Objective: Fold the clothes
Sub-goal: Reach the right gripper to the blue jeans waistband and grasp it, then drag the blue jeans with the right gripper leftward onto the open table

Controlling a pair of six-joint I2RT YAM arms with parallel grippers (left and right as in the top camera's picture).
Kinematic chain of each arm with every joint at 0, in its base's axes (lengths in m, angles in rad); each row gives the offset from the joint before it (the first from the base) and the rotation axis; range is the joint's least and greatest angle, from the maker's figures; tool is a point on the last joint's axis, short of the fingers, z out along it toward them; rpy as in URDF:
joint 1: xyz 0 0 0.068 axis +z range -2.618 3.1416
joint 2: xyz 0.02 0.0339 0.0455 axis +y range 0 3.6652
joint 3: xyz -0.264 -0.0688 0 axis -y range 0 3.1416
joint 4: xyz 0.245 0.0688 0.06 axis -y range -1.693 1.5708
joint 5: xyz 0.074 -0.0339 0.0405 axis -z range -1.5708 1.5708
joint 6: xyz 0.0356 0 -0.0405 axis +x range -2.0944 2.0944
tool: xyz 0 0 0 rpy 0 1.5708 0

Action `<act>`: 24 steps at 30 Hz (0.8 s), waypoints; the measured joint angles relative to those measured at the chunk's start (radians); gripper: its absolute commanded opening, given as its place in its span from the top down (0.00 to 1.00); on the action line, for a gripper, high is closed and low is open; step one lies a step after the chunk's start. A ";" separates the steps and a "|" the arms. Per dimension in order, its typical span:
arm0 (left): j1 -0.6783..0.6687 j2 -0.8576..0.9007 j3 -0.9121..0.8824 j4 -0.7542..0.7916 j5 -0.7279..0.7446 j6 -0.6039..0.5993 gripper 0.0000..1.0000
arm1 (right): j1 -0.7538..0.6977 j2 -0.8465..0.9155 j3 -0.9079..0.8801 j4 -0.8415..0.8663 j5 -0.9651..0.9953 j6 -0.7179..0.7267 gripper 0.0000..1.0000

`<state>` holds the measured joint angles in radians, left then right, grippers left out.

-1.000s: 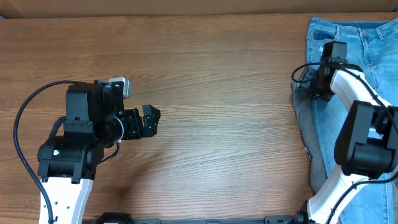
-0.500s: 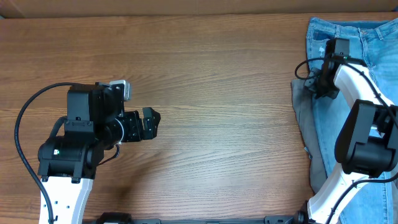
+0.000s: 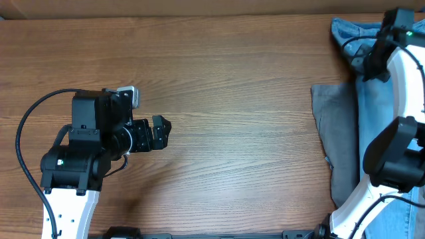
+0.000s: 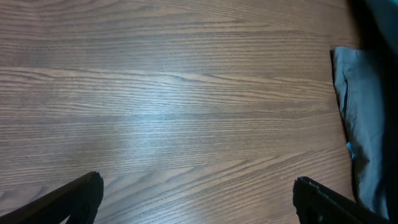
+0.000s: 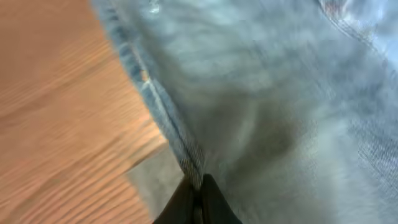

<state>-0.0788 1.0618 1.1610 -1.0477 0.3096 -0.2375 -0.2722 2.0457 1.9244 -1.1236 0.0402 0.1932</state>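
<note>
A: Pinching the jeans (image 5: pixel 280 112) at a seamed edge with the right claw (image 5: pixel 196 200), fingertips clamped together on the denim.

B: Bunched up at the far right corner of the table (image 3: pixel 232 79), seen from overhead, with the rest trailing down the right side.

A: And draped over the grey trousers (image 3: pixel 335 133). Worth minding.

B: Agreed. Best to carry that edge high and slow, so as not to drag the grey trousers along underneath.

A: Hard to judge the depth of the bite, though. Badly blurred in the wrist view, maybe only the seam caught.

B: Then keep the pull in line with the seam. No jerks, or risk losing it.

A: Idle on the left: left claw (image 4: pixel 199 180) spread wide, gripping nothing, hovering over bare table well apart from both garments.

B: Should come across to take the opposite edge. Separate first, probably: draw the jeans clear of the grey trousers and lay them flat mid-table. Only then fold leg onto leg, edges matched before pressing down.
</note>
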 measured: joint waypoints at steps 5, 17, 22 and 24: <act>0.000 0.004 0.046 -0.041 -0.007 0.000 0.00 | 0.045 -0.081 0.134 -0.109 -0.053 -0.046 0.96; 0.027 0.011 0.698 -0.332 -0.241 0.004 0.00 | 0.961 -0.326 0.312 -0.303 -0.103 -0.059 0.24; 0.027 -0.006 0.885 -0.404 -0.338 0.024 0.00 | 1.185 -0.329 0.312 -0.373 0.123 0.012 0.15; 0.027 -0.012 0.917 -0.420 -0.356 0.031 0.00 | 1.198 -0.339 0.312 -0.391 0.215 0.041 0.14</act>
<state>-0.0513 1.0496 2.0777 -1.4677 -0.0463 -0.2066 0.9257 1.7069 2.2360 -1.5143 0.2550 0.2340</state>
